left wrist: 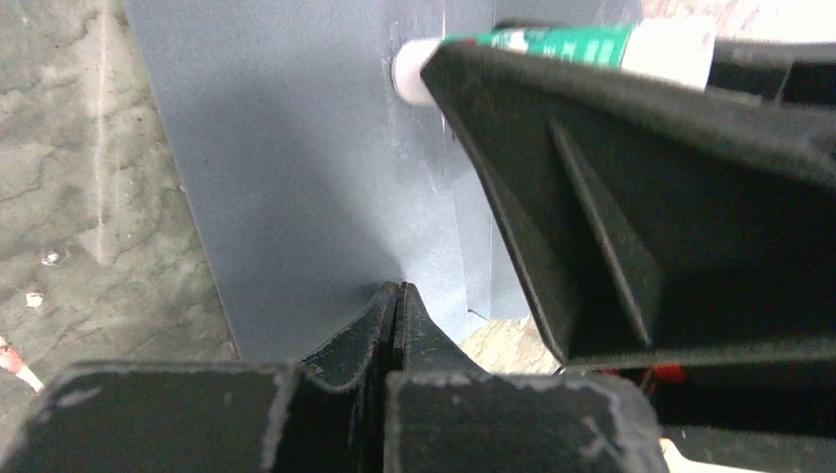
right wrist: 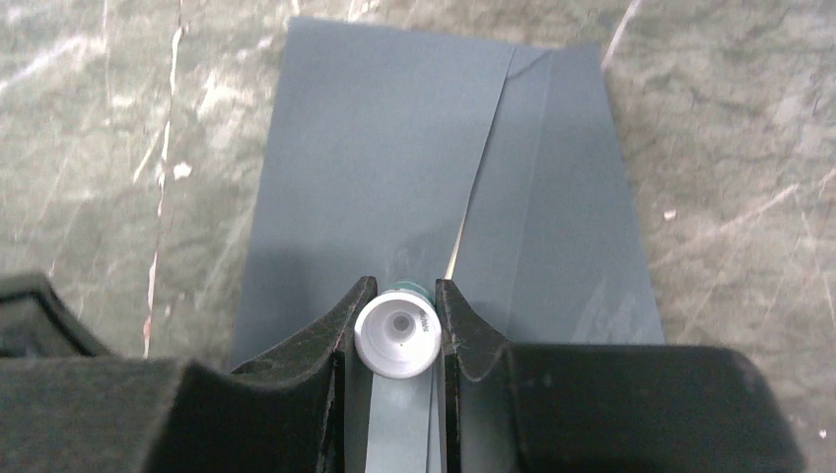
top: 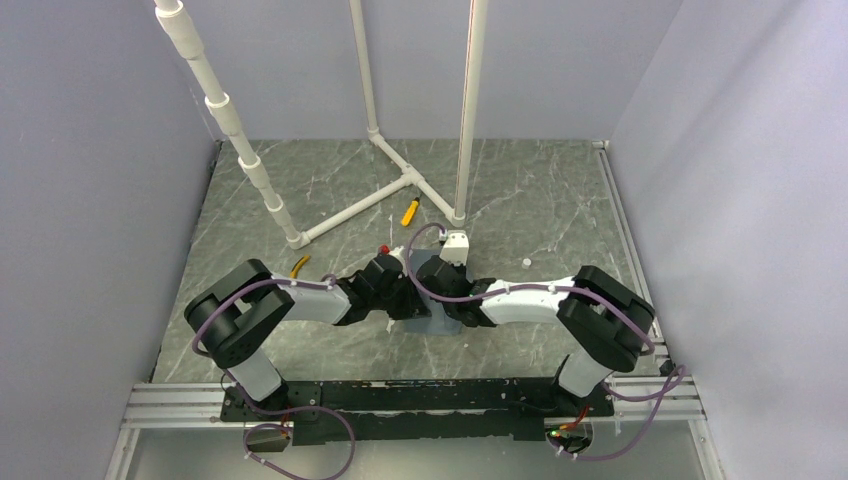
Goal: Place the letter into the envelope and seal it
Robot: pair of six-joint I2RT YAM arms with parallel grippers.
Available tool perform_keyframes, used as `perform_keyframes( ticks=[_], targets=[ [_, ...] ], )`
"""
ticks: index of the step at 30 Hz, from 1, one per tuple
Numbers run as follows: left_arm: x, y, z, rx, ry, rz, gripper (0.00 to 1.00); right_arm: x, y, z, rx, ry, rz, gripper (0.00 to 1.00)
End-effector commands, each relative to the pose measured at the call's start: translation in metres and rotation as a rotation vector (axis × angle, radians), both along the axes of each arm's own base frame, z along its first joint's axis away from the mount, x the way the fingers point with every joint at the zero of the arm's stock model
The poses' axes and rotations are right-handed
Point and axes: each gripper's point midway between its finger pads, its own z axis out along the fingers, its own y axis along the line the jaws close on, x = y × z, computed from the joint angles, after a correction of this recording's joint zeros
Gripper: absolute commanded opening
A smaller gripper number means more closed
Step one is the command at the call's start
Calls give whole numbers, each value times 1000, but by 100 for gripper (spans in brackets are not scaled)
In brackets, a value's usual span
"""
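Note:
The blue-grey envelope (top: 441,322) lies flat on the marble table between the two arms. It takes up the middle of the left wrist view (left wrist: 296,177) and the right wrist view (right wrist: 375,128). Its flap (right wrist: 552,197) lies folded over, with the edge running down the middle. A thin cream sliver of the letter (right wrist: 454,260) shows at that edge; the rest is hidden. My right gripper (right wrist: 397,296) is shut on a glue stick (right wrist: 397,335) with a white tip and green label (left wrist: 562,44), held just above the envelope. My left gripper (left wrist: 397,291) is shut and empty, tips against the envelope's near edge.
A white pipe frame (top: 390,190) stands at the back of the table. A yellow-handled tool (top: 410,211), a small red thing (top: 384,248), a yellow bit (top: 299,265) and a small white bit (top: 526,262) lie near the arms. Grey walls close in both sides.

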Motion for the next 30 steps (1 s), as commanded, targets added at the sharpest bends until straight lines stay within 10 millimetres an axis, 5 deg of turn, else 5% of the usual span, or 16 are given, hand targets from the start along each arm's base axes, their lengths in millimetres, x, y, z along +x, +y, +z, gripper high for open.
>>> perform_keyframes(
  ticks=[1,4,15,19,30],
  targets=[
    [-16,30,-42,153,71,19,3,9,-14,-19,-104,17,-4,0],
    [-15,31,-41,154,69,23,2,7,-11,-18,-101,32,5,0],
    [-10,38,-38,185,43,49,3,-51,-7,-12,-68,128,20,0],
    [-10,36,-39,180,48,46,3,-57,-19,-15,-97,136,-8,0],
    [-12,38,-39,181,54,49,2,-22,-24,-27,-113,92,-48,0]
  ],
)
